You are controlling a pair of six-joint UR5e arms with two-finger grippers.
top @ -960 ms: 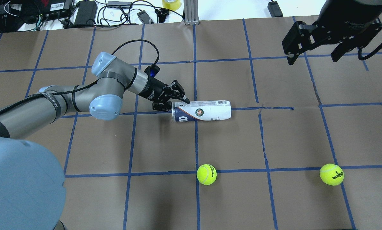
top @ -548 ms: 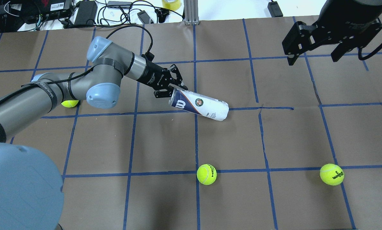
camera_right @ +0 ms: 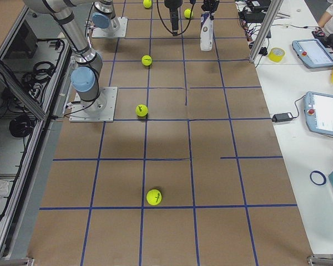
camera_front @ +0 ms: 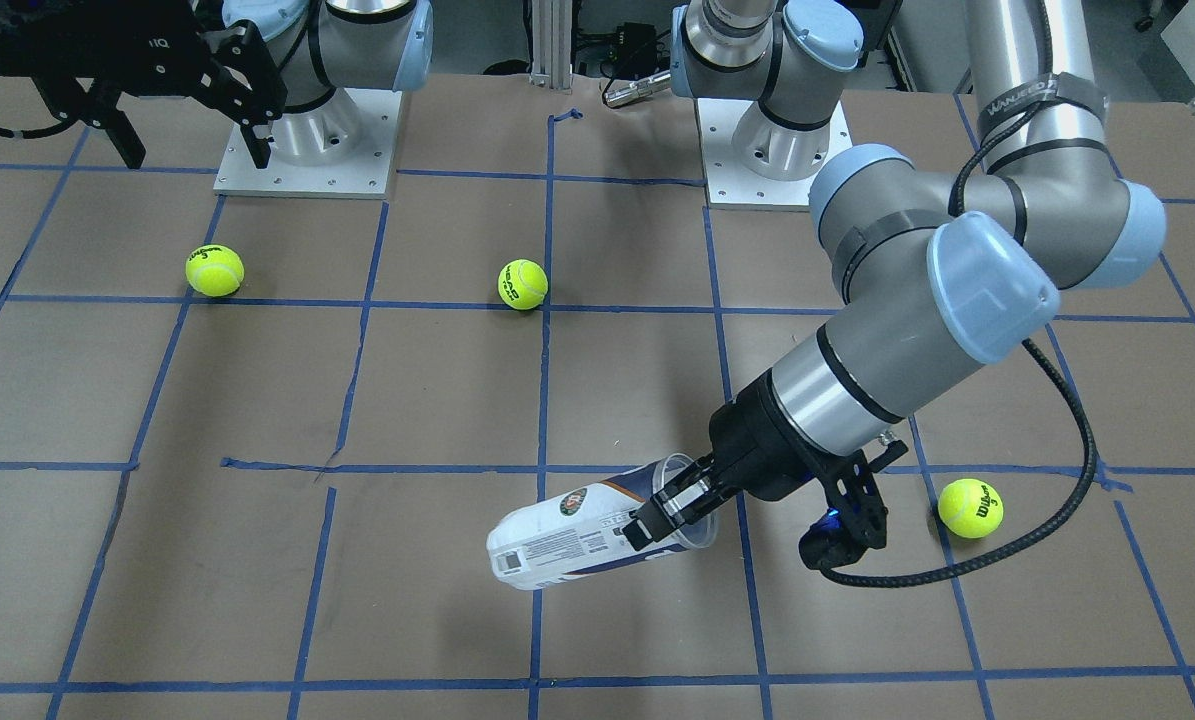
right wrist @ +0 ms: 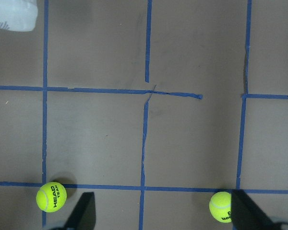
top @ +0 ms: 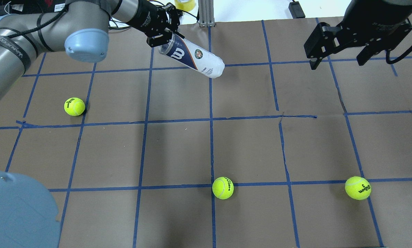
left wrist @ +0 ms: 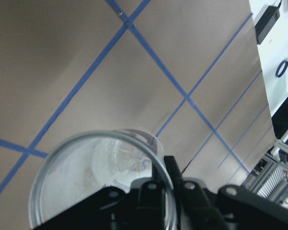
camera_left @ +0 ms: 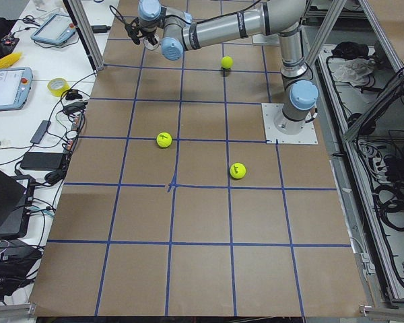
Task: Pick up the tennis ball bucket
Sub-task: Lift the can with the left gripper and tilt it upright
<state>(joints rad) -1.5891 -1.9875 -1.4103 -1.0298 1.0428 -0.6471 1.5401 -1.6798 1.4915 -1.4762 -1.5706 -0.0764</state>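
the slim clear plastic tennis ball tube (top: 195, 57) hangs tilted above the far side of the brown paper-covered worktop (top: 247, 148), left of its middle. its open end is up in the left tool (top: 166, 38), its closed end lower and toward the right. one yellow-green felt tennis ball (top: 74, 106) lies at the left, a second tennis ball (top: 222, 187) at the middle nearer the robot, and a third tennis ball (top: 358, 188) to the right of that. the right tool (top: 338, 63) hangs over the far right.

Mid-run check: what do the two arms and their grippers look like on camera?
The left arm and right arm are silver-grey tubes with pale blue joint caps. The left one has a black band with white lettering and a black braided cable running to its wrist. The left gripper and right gripper are black and two-fingered, with angular linkages.
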